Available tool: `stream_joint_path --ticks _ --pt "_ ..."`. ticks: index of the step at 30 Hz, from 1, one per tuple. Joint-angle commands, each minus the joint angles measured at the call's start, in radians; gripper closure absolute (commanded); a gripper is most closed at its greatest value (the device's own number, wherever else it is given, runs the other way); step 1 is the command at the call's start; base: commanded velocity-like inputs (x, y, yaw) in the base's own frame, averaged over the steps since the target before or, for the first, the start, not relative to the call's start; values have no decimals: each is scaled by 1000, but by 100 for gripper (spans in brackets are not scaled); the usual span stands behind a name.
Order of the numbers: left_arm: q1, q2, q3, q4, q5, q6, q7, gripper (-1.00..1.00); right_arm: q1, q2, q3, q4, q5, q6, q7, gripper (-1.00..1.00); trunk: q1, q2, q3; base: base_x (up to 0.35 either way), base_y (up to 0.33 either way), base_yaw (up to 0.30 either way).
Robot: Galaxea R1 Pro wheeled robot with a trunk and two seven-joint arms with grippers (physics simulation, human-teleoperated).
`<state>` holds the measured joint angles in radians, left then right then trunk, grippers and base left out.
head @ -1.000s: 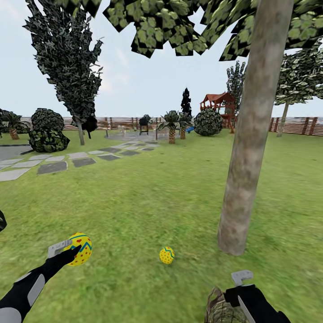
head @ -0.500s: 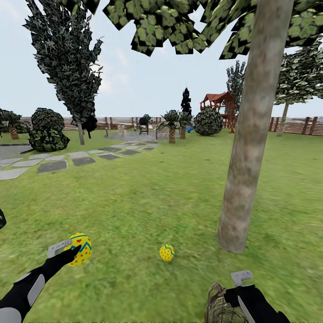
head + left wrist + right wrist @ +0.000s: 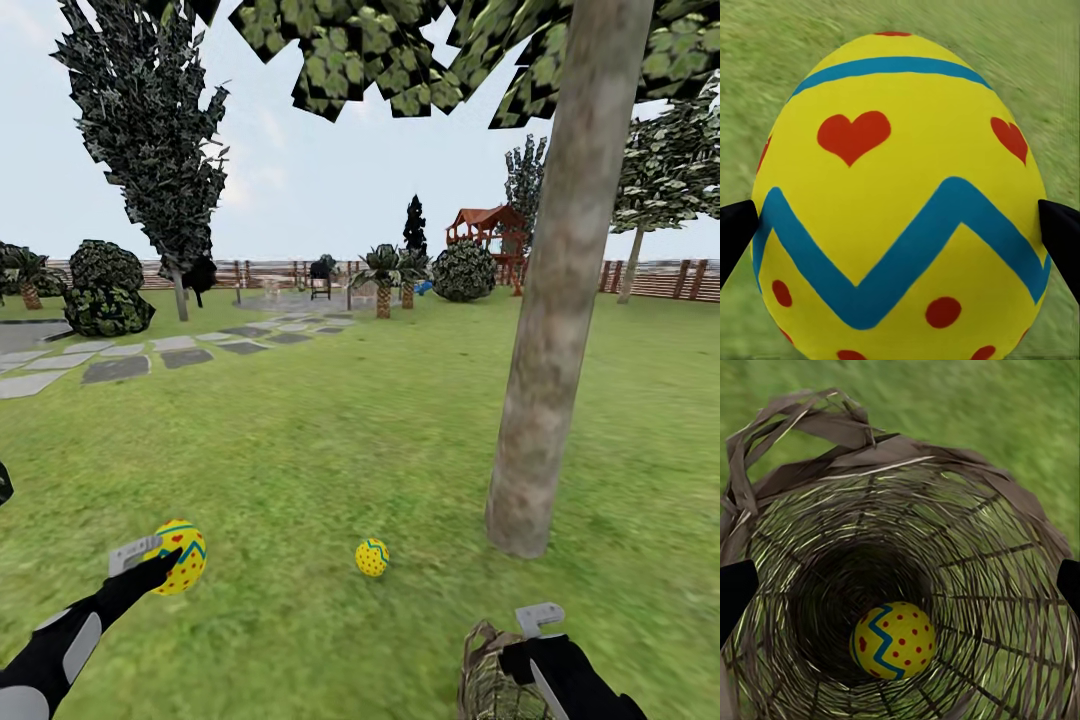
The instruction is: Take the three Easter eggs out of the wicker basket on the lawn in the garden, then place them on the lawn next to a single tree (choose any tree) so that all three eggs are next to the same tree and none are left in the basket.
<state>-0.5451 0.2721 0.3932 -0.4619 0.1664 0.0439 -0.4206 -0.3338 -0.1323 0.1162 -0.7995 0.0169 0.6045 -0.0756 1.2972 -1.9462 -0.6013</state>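
Woven wicker basket [image 3: 490, 680] nearest, standing on lawn below open right gripper [image 3: 900, 585], one egg [image 3: 894, 640] at its bottom. Left gripper [image 3: 150, 565] closed on a second egg [image 3: 180, 555], fingers [image 3: 735, 232] pressing its sides, held above lawn [image 3: 300, 460]. Third egg [image 3: 372, 557] on grass near tree [image 3: 545, 400]. Risk: released from height, possible roll away from trunk; tilted basket, possible spill.

I see the lawn [image 3: 330, 450] carrying one egg [image 3: 372, 557] on the grass, near the tree [image 3: 545, 340] trunk rooted there; grey slabs [image 3: 115, 371] lie farther off.
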Motion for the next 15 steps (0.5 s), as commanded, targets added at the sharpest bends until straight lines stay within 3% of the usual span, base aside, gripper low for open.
stream_joint_path --ticks 1,13,15 --pt "-1 0 4 6 7 5 -7 100 -1 -1 5 -1 2 6 -4 -100 4 -8 -4 0 0 0" --pt "-1 -5 4 11 5 5 -7 100 -1 -3 4 -1 2 6 -4 -100 50 -92 -42 2 0 0" --pt "-1 -10 4 13 5 4 -7 100 -1 -3 3 -2 1 6 -4 -100 57 -106 -48 220 0 0"
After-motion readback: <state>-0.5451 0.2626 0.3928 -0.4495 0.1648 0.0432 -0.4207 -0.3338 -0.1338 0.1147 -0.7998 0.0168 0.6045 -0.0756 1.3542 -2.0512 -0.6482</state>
